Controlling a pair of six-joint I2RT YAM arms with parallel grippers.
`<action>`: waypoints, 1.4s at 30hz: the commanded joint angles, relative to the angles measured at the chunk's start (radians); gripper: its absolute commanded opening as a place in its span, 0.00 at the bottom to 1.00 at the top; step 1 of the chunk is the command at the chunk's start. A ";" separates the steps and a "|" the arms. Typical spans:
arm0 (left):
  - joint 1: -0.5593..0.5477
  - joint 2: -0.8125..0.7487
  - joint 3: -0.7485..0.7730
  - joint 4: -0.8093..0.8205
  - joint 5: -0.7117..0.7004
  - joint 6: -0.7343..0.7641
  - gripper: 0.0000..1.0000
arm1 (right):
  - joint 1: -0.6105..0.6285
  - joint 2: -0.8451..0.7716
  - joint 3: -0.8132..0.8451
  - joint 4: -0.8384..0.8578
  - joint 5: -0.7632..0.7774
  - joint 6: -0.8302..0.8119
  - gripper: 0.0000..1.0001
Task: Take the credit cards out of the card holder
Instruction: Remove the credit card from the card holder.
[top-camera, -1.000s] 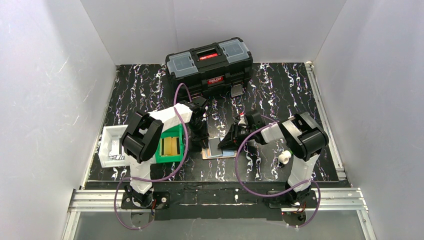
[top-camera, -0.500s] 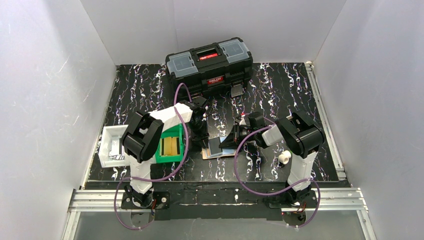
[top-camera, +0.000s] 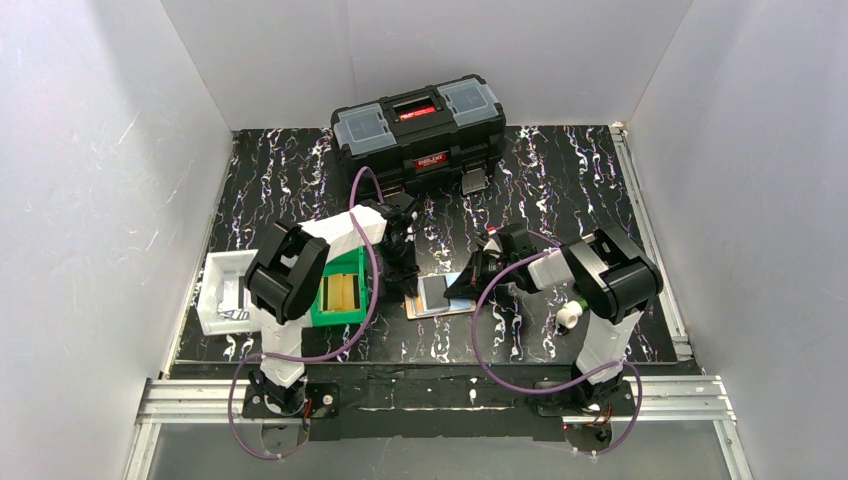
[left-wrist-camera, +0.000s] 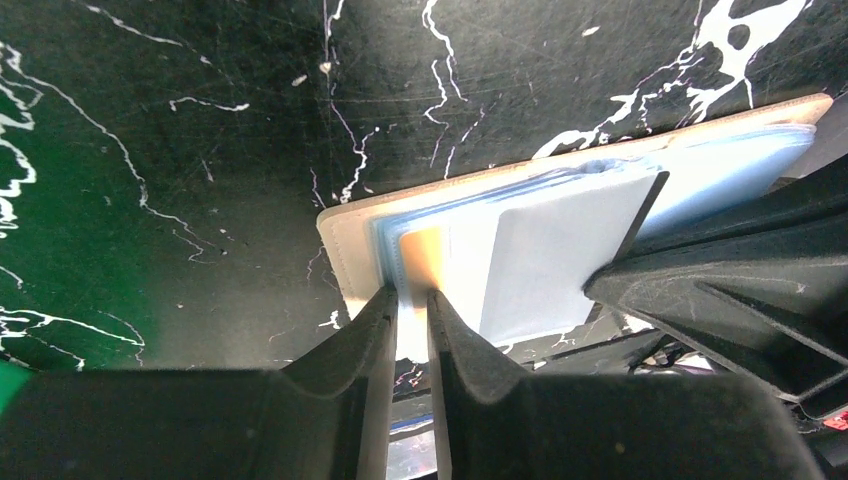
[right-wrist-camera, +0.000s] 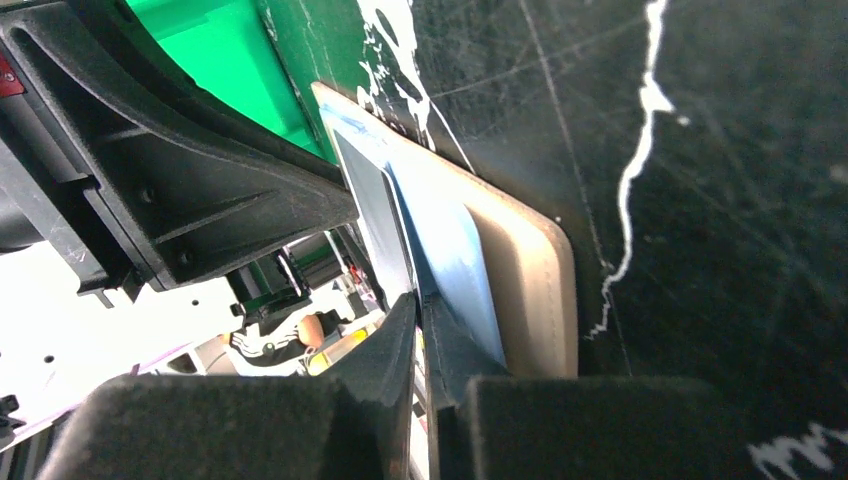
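The tan card holder (top-camera: 442, 313) lies open on the black marbled mat between my two grippers. My left gripper (top-camera: 405, 283) is shut on its left end; in the left wrist view the gripper (left-wrist-camera: 408, 300) pinches a thin strip at the holder's (left-wrist-camera: 345, 235) edge. A greyish card (left-wrist-camera: 560, 250) slants up over a light blue card (left-wrist-camera: 720, 160). My right gripper (top-camera: 458, 287) is shut on the greyish card's right edge. In the right wrist view this gripper (right-wrist-camera: 418, 305) holds the greyish card (right-wrist-camera: 375, 215) above the light blue card (right-wrist-camera: 450, 250) and the holder (right-wrist-camera: 530, 280).
A black toolbox (top-camera: 420, 125) stands at the back. A green bin (top-camera: 340, 292) with yellow-tan slabs sits just left of the left gripper, and a white tray (top-camera: 222, 290) lies further left. A small white cylinder (top-camera: 568, 315) sits by the right arm.
My right gripper has shifted a little to the right with the greyish card, whose tilt is about the same as a second ago. The left gripper has stayed on the holder.
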 joint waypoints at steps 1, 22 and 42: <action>-0.016 0.082 -0.044 -0.013 -0.131 0.012 0.15 | -0.012 -0.031 0.007 -0.144 0.066 -0.056 0.10; -0.016 0.086 -0.040 -0.010 -0.120 0.018 0.14 | -0.021 0.031 -0.029 0.056 -0.013 0.048 0.28; -0.016 0.096 -0.045 -0.009 -0.123 0.017 0.10 | -0.075 -0.108 -0.057 -0.168 0.118 -0.095 0.05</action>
